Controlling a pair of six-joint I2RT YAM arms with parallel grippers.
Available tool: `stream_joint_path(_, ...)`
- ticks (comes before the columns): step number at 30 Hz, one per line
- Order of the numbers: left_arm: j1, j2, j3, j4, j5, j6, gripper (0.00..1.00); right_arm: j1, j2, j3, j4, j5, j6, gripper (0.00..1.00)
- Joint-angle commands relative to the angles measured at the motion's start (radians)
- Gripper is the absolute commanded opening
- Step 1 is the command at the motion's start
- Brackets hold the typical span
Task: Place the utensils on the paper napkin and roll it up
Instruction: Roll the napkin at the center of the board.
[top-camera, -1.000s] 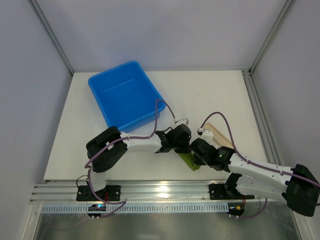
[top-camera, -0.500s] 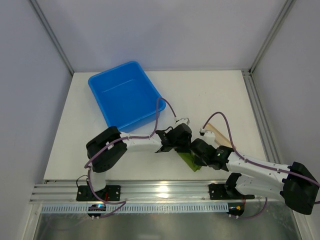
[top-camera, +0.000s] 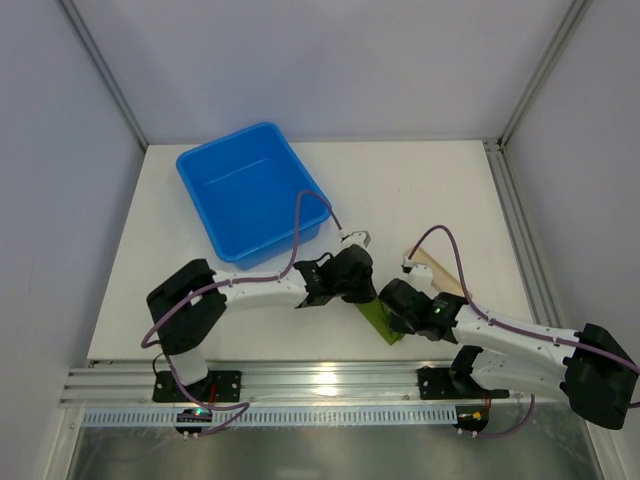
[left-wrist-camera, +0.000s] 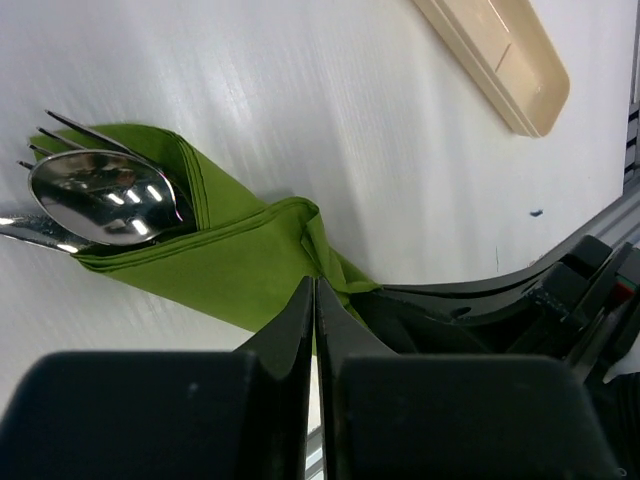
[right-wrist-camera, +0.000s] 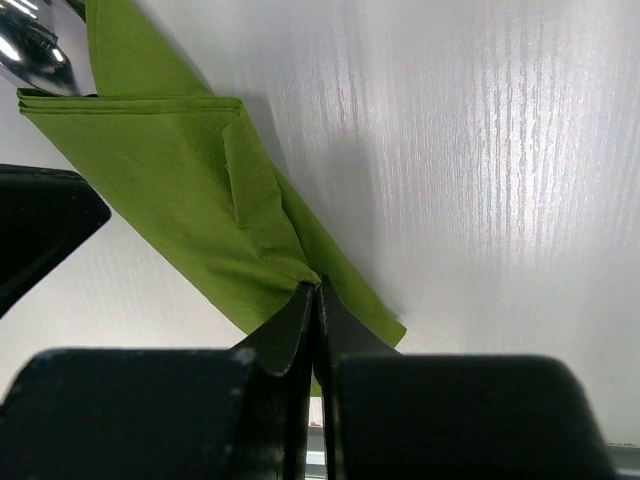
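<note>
Left tool (left-wrist-camera: 313, 292) now slightly farther left

Left arm (top-camera: 255, 288): I am wearing white shells between black joints.
Right arm (top-camera: 515, 335): I am showing the same colours, a green light glowing.
Cables (top-camera: 305, 205): purple ones are looping along both.
Fingers (left-wrist-camera: 285, 340): black wedges are filling the lower frame.

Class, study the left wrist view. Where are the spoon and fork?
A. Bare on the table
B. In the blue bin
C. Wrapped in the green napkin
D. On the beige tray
C: the spoon bowl and fork tines poke out of one end of the folded napkin.
</note>
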Motion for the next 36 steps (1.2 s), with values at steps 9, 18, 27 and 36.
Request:
stream_joint_path(9,-0.004,0.019,-0.069,0.171,0.094,-0.013,0.0,-0.002,-0.029,-0.007,-0.015,0.045,0.026,0.04)
stream_joint_path(18,-0.004,0.074,-0.064,0.209,0.095,-0.015,0.0,-0.002,-0.022,-0.002,-0.004,0.039,0.019,0.04)
stream_joint_path(27,0.001,0.121,-0.084,0.195,0.094,-0.03,0.0,-0.002,-0.017,0.012,-0.007,0.045,0.007,0.04)
stream_joint_path(36,0.004,0.158,-0.087,0.157,0.086,-0.018,0.0,-0.002,-0.016,0.046,-0.078,0.095,-0.001,0.1)
